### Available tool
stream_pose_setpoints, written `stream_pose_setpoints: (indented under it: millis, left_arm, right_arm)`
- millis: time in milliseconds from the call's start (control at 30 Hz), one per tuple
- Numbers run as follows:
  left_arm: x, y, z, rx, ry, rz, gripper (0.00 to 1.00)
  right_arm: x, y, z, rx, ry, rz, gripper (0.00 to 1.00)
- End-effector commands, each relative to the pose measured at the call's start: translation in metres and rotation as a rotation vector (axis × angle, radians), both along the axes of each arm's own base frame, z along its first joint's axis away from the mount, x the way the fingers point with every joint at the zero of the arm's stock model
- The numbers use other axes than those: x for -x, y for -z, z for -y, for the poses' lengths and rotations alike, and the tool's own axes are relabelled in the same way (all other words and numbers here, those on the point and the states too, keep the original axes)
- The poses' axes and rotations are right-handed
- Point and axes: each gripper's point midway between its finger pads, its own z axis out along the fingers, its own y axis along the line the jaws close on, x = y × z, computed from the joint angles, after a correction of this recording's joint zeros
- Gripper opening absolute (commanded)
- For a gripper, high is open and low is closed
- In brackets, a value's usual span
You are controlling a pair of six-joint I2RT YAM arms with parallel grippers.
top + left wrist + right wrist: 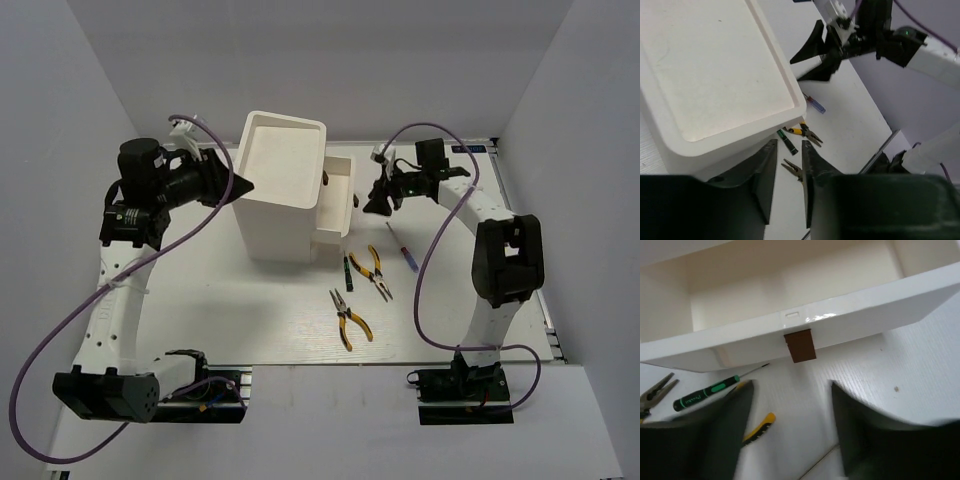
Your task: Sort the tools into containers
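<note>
2 metal pliers w/ yellow grips, far pliers (376, 271) & near pliers (350, 322), lay on the table (290, 320) by 2 thin screwdrivers: dark-green screwdriver (348, 270), blue-handled screwdriver (406, 255). 1 smooth white rectangular box (283, 150) had 1 open drawer (338, 190) w/ a square brown knob (800, 346). Right gripper (377, 198) jaws were spread wide near the knob. Left gripper (240, 186) jaws stood a narrow gap apart, holding nothing.

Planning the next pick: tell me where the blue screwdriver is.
Top view: the blue screwdriver lies on the table, right of the upper pliers, just below the right gripper.
</note>
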Motion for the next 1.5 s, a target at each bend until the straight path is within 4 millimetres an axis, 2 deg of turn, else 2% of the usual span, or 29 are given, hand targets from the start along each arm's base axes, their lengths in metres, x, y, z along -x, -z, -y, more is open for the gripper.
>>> stream_pose_setpoints:
  millis: [0, 33, 67, 100, 133, 167, 200, 233, 267, 300, 333, 367, 400, 433, 467, 500, 567, 633, 667, 700, 733, 800, 833, 867, 1000, 1067, 1100, 1233, 1467]
  left_arm:
    - [0.023, -0.01, 0.02, -0.038, 0.094, 0.014, 0.35]
    - [0.032, -0.002, 0.029, -0.053, 0.128, -0.018, 0.31]
    - [0.039, 0.003, 0.032, -0.069, 0.138, -0.024, 0.23]
    - [0.042, 0.016, 0.036, -0.079, 0.149, -0.061, 0.13]
    - [0.048, 0.02, 0.041, -0.081, 0.171, -0.068, 0.09]
    - [0.056, 0.028, 0.052, -0.092, 0.21, -0.085, 0.06]
    - [0.061, 0.043, 0.057, -0.112, 0.22, -0.123, 0.0]
    - [0.061, 0.049, 0.064, -0.126, 0.236, -0.137, 0.0]
    - [0.074, 0.059, 0.08, -0.148, 0.292, -0.161, 0.0]
    - [0.074, 0.064, 0.085, -0.179, 0.287, -0.169, 0.0]
    - [0.074, 0.075, 0.095, -0.208, 0.307, -0.203, 0.0]
    - [0.089, 0.085, 0.112, -0.243, 0.367, -0.224, 0.0]
    - [0.088, 0.088, 0.119, -0.279, 0.347, -0.225, 0.0]
    - [0.092, 0.099, 0.126, -0.32, 0.355, -0.242, 0.09]
    - [0.092, 0.111, 0.136, -0.351, 0.358, -0.273, 0.18]
    - [0.1, 0.122, 0.144, -0.401, 0.33, -0.295, 0.27]
    - [0.105, 0.15, 0.145, -0.45, 0.286, -0.341, 0.48]
    - [0.112, 0.152, 0.153, -0.411, 0.25, -0.344, 0.57]
    - [0.114, 0.154, 0.154, -0.405, 0.24, -0.345, 0.65]
    - [0.115, 0.167, 0.15, -0.433, 0.206, -0.362, 0.65]
    - [0.122, 0.17, 0.154, -0.429, 0.209, -0.374, 0.65]
    - [0.128, 0.193, 0.156, -0.48, 0.202, -0.414, 0.67]
    - [0.134, 0.198, 0.164, -0.483, 0.21, -0.425, 0.67]
    - [0.135, 0.213, 0.168, -0.521, 0.202, -0.453, 0.67]
    - [0.147, 0.257, 0.177, -0.592, 0.12, -0.56, 0.67]
    - [0.156, 0.269, 0.188, -0.584, 0.132, -0.569, 0.67]
    - [0.16, 0.281, 0.189, -0.601, 0.132, -0.585, 0.67]
    - [0.161, 0.307, 0.188, -0.655, 0.074, -0.603, 0.65]
    - [0.157, 0.322, 0.202, -0.702, 0.049, -0.57, 0.61]
  right_arm:
    - [0.001, -0.041, 0.013, 0.035, 0.065, 0.001, 0.01]
    - [0.011, -0.046, 0.02, 0.054, 0.088, -0.014, 0.0]
    - [0.014, -0.025, 0.033, 0.118, 0.15, -0.036, 0.0]
    - [0.018, -0.033, 0.042, 0.145, 0.183, 0.017, 0.0]
    - [0.01, -0.05, 0.05, 0.149, 0.235, 0.13, 0.0]
    - [0.025, -0.013, 0.057, 0.153, 0.335, 0.005, 0.11]
    - [0.023, -0.01, 0.071, 0.192, 0.431, -0.003, 0.4]
    - [0.032, -0.006, 0.067, 0.181, 0.403, -0.07, 0.68]
    - [0.049, -0.009, 0.067, 0.226, 0.325, -0.146, 0.68]
    - [0.079, 0.011, 0.068, 0.278, 0.284, -0.346, 0.6]
    - [0.077, 0.005, 0.06, 0.266, 0.248, -0.392, 0.15]
    - [0.088, 0.005, 0.061, 0.287, 0.262, -0.472, 0.01]
    - [0.094, 0.015, 0.06, 0.301, 0.278, -0.502, 0.0]
    - [0.093, 0.017, 0.067, 0.333, 0.342, -0.48, 0.0]
    - [0.086, 0.013, 0.063, 0.322, 0.352, -0.4, 0.03]
    - [0.091, 0.033, 0.066, 0.352, 0.366, -0.391, 0.14]
    - [0.098, 0.042, 0.054, 0.383, 0.349, -0.381, 0.26]
    - [0.103, 0.048, 0.045, 0.401, 0.366, -0.435, 0.34]
    - [0.103, 0.056, 0.044, 0.422, 0.372, -0.465, 0.38]
    - [0.103, 0.058, 0.042, 0.418, 0.403, -0.497, 0.47]
    - [0.105, 0.061, 0.041, 0.426, 0.406, -0.507, 0.5]
    - [0.104, 0.059, 0.04, 0.41, 0.421, -0.503, 0.58]
    - [0.104, 0.062, 0.04, 0.41, 0.425, -0.496, 0.59]
    - [0.104, 0.062, 0.04, 0.41, 0.43, -0.497, 0.59]
    - [0.097, 0.053, 0.044, 0.392, 0.47, -0.483, 0.59]
    - [0.092, 0.05, 0.046, 0.376, 0.5, -0.478, 0.59]
    - [0.093, 0.045, 0.046, 0.365, 0.503, -0.472, 0.59]
    - [0.093, 0.037, 0.049, 0.324, 0.542, -0.484, 0.59]
    - [0.096, 0.029, 0.056, 0.288, 0.563, -0.489, 0.59]
